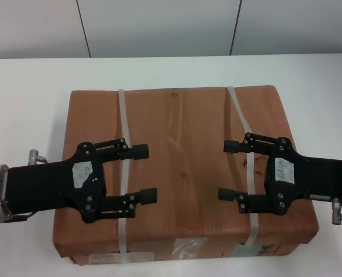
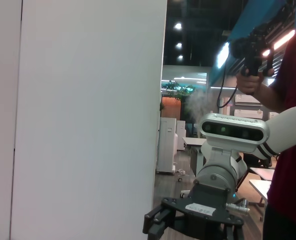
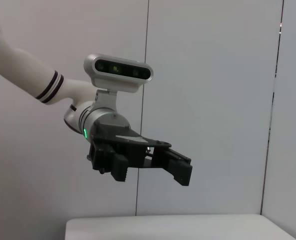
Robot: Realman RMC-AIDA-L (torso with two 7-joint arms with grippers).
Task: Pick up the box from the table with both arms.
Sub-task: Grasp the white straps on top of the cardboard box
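The box (image 1: 182, 115), flat and wrapped in brown paper, lies on the white table (image 1: 26, 104) with two whitish straps (image 1: 123, 112) across it and labels (image 1: 188, 247) on its near side. My left gripper (image 1: 146, 173) is open above the box's left half, fingertips pointing toward the middle. My right gripper (image 1: 226, 170) is open above the right half, facing it. Neither holds anything. The right wrist view shows the left gripper (image 3: 150, 170) open above the table (image 3: 177, 227). The left wrist view shows the right gripper's body (image 2: 197, 220) at the bottom edge.
A white wall (image 1: 171, 26) rises behind the table's far edge. Bare tabletop lies left, right and behind the box. In the left wrist view a person in a dark red shirt (image 2: 292, 175) stands beyond the right arm, holding a black device (image 2: 252, 50).
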